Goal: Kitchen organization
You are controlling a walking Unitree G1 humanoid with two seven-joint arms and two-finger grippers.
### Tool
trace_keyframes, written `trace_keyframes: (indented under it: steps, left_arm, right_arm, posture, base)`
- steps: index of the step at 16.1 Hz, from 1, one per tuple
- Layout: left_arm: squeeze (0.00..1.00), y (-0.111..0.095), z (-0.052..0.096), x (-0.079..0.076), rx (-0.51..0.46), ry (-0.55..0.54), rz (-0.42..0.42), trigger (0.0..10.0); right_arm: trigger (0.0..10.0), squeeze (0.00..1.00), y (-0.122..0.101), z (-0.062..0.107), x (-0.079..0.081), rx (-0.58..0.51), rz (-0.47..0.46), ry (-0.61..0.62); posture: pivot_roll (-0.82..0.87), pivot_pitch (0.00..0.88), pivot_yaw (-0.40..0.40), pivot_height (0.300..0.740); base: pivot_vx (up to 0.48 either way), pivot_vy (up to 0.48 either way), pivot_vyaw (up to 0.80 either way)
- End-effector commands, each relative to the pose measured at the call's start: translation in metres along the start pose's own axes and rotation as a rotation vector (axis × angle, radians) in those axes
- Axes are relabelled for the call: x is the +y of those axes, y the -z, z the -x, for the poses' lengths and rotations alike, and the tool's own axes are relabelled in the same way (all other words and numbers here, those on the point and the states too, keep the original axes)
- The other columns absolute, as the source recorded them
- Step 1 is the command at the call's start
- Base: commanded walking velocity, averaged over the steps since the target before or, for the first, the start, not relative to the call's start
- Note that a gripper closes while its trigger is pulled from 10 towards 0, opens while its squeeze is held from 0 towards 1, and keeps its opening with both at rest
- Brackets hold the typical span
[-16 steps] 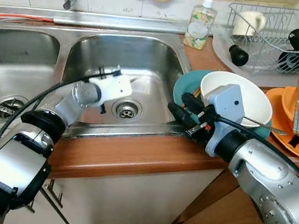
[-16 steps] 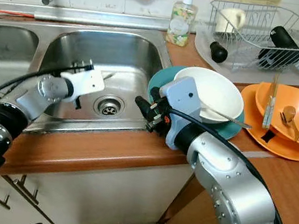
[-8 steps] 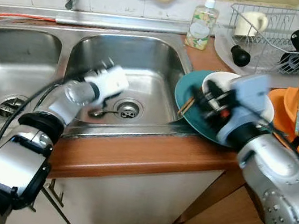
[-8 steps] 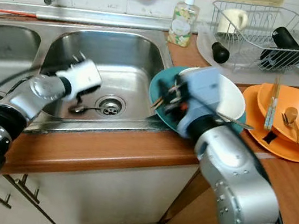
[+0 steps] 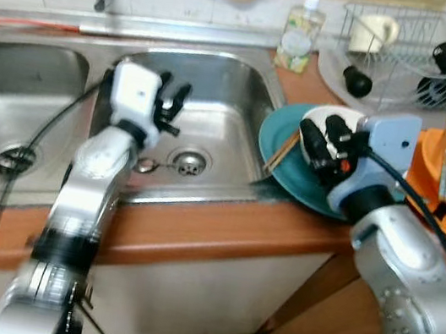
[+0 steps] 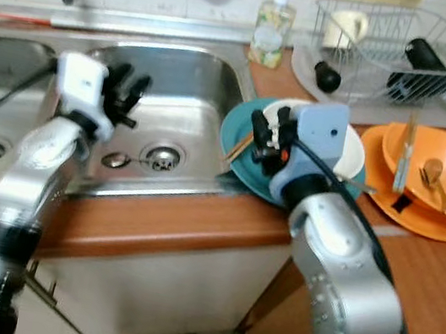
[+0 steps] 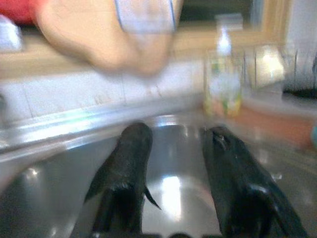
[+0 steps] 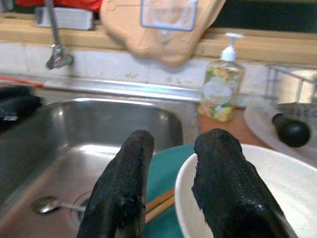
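Two empty grippers, fingers parted: the left gripper (image 5: pixel 170 100) hovers over the sink (image 5: pixel 237 84) above a spoon (image 5: pixel 148 166) by the drain, the right gripper (image 5: pixel 323 141) at the white bowl's (image 8: pixel 277 193) nine-o'clock rim on the teal plate (image 5: pixel 283 139); most dishes look unsorted.

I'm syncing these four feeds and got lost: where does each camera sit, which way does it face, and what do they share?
Head cameras (two eyes, same scene): look down at the sink, both arms, the left gripper and the right gripper.
Left wrist: looks along its open fingers across the basin toward the soap bottle.
Right wrist: over the white bowl and teal plate, fingers apart.
Shared: sink, soap bottle.
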State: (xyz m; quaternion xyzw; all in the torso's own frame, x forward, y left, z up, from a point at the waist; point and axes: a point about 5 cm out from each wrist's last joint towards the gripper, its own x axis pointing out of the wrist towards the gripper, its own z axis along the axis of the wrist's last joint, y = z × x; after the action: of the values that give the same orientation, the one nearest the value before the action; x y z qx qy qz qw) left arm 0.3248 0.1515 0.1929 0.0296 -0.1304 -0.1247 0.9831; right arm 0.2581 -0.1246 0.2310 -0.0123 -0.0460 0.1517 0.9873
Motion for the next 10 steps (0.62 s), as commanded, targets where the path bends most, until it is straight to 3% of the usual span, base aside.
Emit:
trace_keyframes:
  steps: [1, 2, 4, 5, 7, 10]
  left_arm:
    - [0.0, -0.011, 0.004, 0.0, -0.025, -0.015, 0.0, 10.0]
    - [0.0, -0.014, 0.018, -0.003, -0.012, -0.001, -0.022, 10.0]
    - [0.0, -0.016, 0.03, -0.004, 0.016, 0.009, -0.04, 10.0]
    - [0.0, -0.017, 0.033, -0.005, 0.025, 0.008, -0.04, 10.0]
    - [0.0, -0.019, 0.037, -0.008, 0.048, 0.003, -0.041, 10.0]
    - [0.0, -0.018, 0.04, -0.016, 0.082, 0.031, -0.051, 10.0]
  right_arm:
    - [10.0, 0.0, 0.001, 0.001, 0.0, -0.007, 0.006, 0.017]
    - [10.0, 0.0, 0.001, 0.001, 0.003, -0.011, 0.005, 0.015]
    - [10.0, 0.0, 0.001, 0.002, 0.006, -0.022, -0.007, 0.019]
    - [10.0, 0.0, 0.001, 0.002, 0.007, -0.025, -0.012, 0.024]
    - [10.0, 0.0, 0.002, 0.003, 0.009, -0.027, -0.03, 0.042]
    - [10.0, 0.0, 0.003, 0.004, 0.01, -0.029, -0.03, 0.06]
  posture:
    - [-0.13, 0.0, 0.009, 0.74]
    - [-0.12, 0.0, 0.01, 0.74]
    - [-0.12, 0.0, 0.011, 0.74]
    - [-0.12, 0.0, 0.014, 0.74]
    - [-0.12, 0.0, 0.02, 0.74]
    - [-0.12, 0.0, 0.029, 0.74]
  base:
    - [0.0, 0.0, 0.0]
    - [0.0, 0.0, 0.0]
    - [0.0, 0.0, 0.0]
    - [0.0, 0.0, 0.0]
    - [0.0, -0.48, 0.0]
    - [0.0, 0.0, 0.0]
